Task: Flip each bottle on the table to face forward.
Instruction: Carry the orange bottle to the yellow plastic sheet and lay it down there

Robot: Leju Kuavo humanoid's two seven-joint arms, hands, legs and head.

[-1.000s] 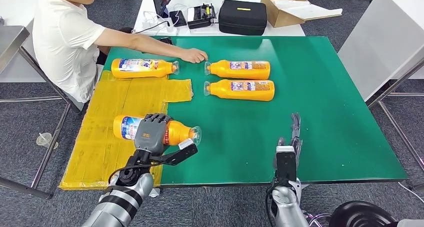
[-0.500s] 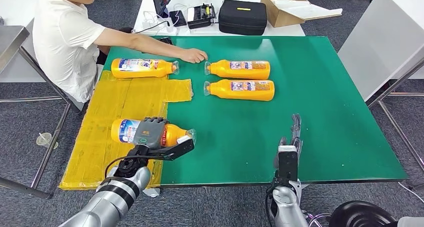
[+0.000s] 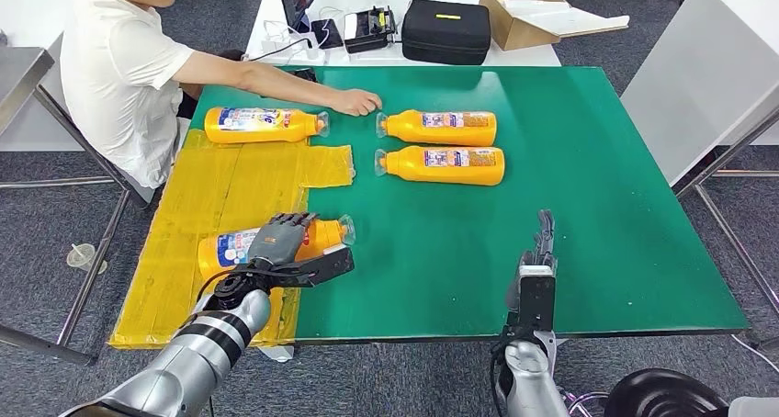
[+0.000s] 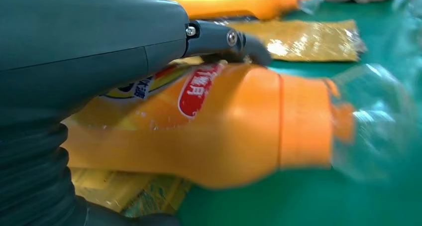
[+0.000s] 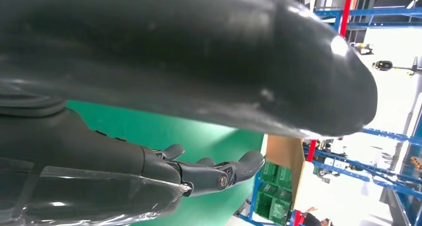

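An orange bottle (image 3: 317, 240) with a clear cap lies across the border of the yellow mat (image 3: 230, 187) and the green table (image 3: 570, 160), cap to the right. My left hand (image 3: 278, 241) grips it around the middle, fingers over the top and thumb in front. The left wrist view shows the bottle (image 4: 224, 136) close up with its red label under my fingers (image 4: 224, 39). Three more orange bottles lie on their sides farther back: one on the left (image 3: 265, 124) and two in the middle (image 3: 437, 128) (image 3: 441, 164). My right hand (image 3: 542, 252) (image 5: 199, 173) hovers open near the front edge, fingers straight.
A person in a white shirt sits at the back left, one hand (image 3: 356, 102) resting on the table between the far bottles. Behind the table stand a black case (image 3: 446, 29) and a cardboard box (image 3: 528, 8). A white table (image 3: 707, 59) stands to the right.
My left hand has drawn the gripped bottle slightly left and turned it, so the cap end now sits farther back. The right hand, the other bottles and the person have stayed put.
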